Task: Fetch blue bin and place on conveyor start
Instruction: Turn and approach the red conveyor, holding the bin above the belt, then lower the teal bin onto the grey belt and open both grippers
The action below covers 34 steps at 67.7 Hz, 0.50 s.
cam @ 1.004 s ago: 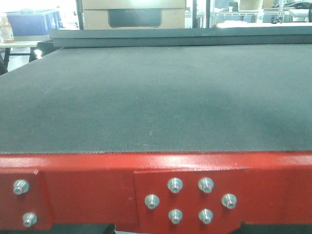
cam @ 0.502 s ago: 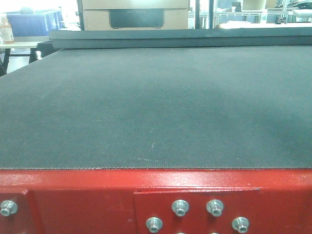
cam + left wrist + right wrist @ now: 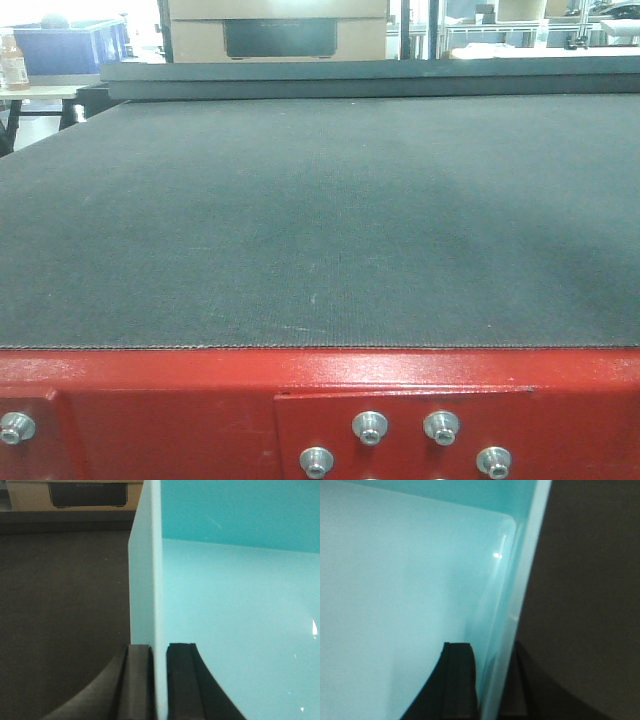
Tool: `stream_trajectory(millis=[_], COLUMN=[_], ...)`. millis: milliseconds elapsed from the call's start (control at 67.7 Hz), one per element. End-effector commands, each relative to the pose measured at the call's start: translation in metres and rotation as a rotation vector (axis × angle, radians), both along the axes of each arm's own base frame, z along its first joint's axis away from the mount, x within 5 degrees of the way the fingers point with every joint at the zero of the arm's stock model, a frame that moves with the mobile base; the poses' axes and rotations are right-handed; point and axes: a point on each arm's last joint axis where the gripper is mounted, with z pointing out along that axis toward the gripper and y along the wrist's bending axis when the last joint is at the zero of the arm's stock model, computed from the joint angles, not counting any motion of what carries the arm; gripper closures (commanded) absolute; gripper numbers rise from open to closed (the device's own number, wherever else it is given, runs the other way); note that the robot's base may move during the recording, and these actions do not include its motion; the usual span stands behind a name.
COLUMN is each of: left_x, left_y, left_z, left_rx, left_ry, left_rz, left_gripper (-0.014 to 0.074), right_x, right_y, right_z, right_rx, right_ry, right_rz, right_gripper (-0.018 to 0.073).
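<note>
A: Where's the bin (image 3: 240, 605)?
B: Held by both arms, w/ the belt (image 3: 60, 605) beside it. L wrist cam: a pale turquoise wall runs up mid-frame, tub's inside to the right, dark belt to the left.
A: L gripper (image 3: 159, 682)?
B: Clamped on that wall. One black finger (image 3: 137, 685) sits outside, the other inside, the wall pinched btwn them, no gap visible.
A: R gripper (image 3: 492, 687)?
B: Same grip, on the other side wall. Inner finger (image 3: 460, 680) is clear, the outer one is dim in shadow. The wall leans to the right in that view, w/ the bin's rounded inner corner and a small glare spot above. Belt to the right of it.
A: Is the bin down on the belt or off it?
B: Can't tell. Its bottom edge isn't in either wrist view.
A: Front cam?
B: Mostly belt: matte dark grey, fine weave. Glossy red frame (image 3: 160, 400) along the near edge. Silver bolts (image 3: 369, 427) sit on a plate at bottom centre-right, plus one at far left. Past the belt's far end there's a cardboard box (image 3: 275, 30) w/ a dark cut-out. Top left, a dark blue crate (image 3: 70, 45) and a bottle (image 3: 12, 62) just beside it.
</note>
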Motion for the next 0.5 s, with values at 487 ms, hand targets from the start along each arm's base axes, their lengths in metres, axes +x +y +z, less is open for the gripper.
stream_trajectory(millis=[487], left_x=[0.014], left_y=[-0.004], left_z=[-0.041], left_rx=[0.053], left_ry=[0.237], left_rz=[0.02], left_gripper=[0.0708], right_x=[0.017], right_y=[0.0], right_z=[-0.008], right_rx=[-0.05], right_ry=[-0.004], right_rz=[-0.001], right_gripper=[0.0712])
